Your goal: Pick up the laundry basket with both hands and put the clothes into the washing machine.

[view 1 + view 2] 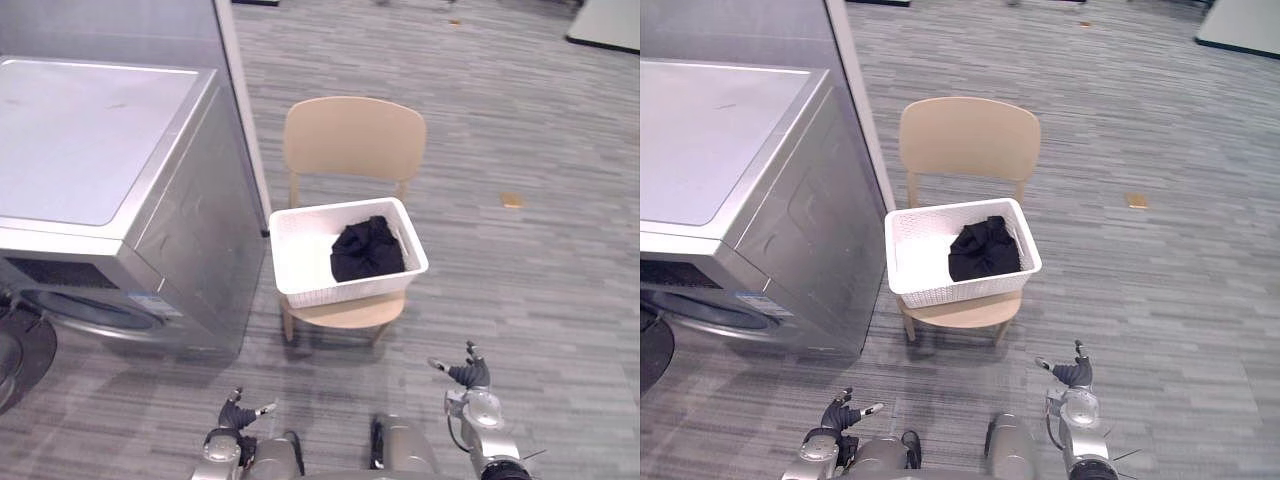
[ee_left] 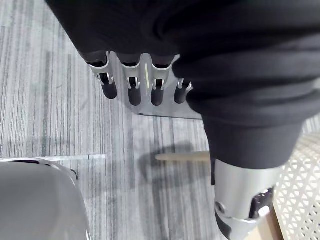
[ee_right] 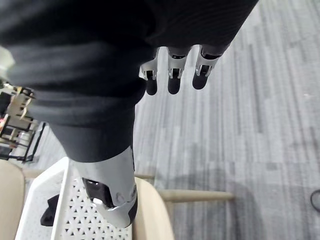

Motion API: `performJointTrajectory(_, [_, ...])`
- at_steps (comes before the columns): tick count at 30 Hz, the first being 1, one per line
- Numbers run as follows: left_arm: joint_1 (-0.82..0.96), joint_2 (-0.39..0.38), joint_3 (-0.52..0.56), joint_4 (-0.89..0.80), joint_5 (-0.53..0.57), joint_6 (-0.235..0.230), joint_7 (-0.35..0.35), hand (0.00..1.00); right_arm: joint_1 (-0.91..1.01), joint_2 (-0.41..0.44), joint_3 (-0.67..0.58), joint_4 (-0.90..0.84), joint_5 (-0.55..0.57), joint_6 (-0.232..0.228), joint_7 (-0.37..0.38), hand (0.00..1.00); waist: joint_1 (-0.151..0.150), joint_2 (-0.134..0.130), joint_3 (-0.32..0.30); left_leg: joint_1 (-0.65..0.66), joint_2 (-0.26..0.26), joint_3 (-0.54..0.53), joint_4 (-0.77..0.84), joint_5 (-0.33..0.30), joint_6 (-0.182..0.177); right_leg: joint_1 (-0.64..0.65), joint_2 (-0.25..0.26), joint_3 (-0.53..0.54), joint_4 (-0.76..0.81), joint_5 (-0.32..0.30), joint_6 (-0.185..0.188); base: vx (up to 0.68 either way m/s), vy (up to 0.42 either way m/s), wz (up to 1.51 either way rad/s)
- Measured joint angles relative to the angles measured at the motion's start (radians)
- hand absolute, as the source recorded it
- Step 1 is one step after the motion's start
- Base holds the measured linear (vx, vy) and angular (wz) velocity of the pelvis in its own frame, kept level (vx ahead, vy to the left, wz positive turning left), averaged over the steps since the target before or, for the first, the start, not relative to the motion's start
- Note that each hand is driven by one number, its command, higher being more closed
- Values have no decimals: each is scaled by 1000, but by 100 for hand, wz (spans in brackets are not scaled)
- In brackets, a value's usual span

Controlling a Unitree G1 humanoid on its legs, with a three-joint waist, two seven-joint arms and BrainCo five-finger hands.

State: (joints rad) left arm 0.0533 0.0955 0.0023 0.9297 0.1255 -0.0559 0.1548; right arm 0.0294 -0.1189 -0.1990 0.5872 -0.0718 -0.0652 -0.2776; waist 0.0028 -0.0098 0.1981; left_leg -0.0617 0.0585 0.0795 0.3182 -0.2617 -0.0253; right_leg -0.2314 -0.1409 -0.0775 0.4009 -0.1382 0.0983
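A white laundry basket stands on the seat of a beige chair, with black clothes bunched in its right half. A silver washing machine stands to the chair's left, its round opening facing the lower left. My left hand hangs low in front of the chair, open and holding nothing. My right hand is low to the right of the chair, also open and apart from the basket. The right wrist view shows straight fingers over bare floor, with the basket beside the thumb.
The machine's dark round door lies swung open at the far left edge. A pale upright panel rises between machine and chair. A small tan scrap lies on the grey plank floor to the right.
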Motion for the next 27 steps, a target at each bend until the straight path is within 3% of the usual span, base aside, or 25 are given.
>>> performJointTrajectory(4, [6, -23, 0, -1, 2, 0, 0, 0, 2, -20, 1, -199, -43, -2, -1, 0, 6, 42, -7, 5, 29, -26, -57, 18, -31, -1, 23, -41, -8, -6, -11, 230, -139, 18])
performJointTrajectory(9, [15, -29, -10, -8, 4, -2, 0, 0, 45, -92, -7, -439, -196, -25, -6, 0, 3, 36, -13, 37, 37, -54, -112, 37, -57, 69, 29, -93, -85, -7, -13, 152, -37, 26])
performJointTrajectory(14, [21, -12, -40, -14, 7, -20, -1, 0, 0, -200, 67, -444, -282, -42, 0, 0, 10, 28, -24, 3, 22, -59, -108, 40, -58, 80, 18, -113, -154, 14, -10, 77, 50, 11])
performJointTrajectory(18, [24, -8, -48, -17, 13, -38, -1, 0, -199, -344, 201, -275, -297, -46, 15, 0, 11, 32, -22, -47, -5, -80, -93, 80, -56, 79, -4, -140, -201, 58, -14, 30, 56, 24])
performJointTrajectory(21, [12, -7, -52, -18, 12, -50, 1, 0, -425, -456, 320, -82, -297, -45, 21, 0, 22, 64, -7, -120, -12, -110, -55, 84, -53, 52, -9, -183, -207, 84, -31, 19, 43, 40])
performJointTrajectory(25, [-2, -3, -53, -31, -1, -64, 8, 0, -644, -535, 373, 143, -297, -35, 17, 0, 65, 101, 31, -168, -29, -140, -18, 85, -52, 45, -25, -225, -208, 84, -32, 13, 48, 36])
performJointTrajectory(27, [-6, 8, -51, -35, -9, -65, 26, 0, -780, -570, 407, 271, -297, -25, 16, 0, 72, 125, 66, -223, -44, -161, 35, 85, -53, 27, -38, -248, -205, 84, -32, 15, 32, 28])
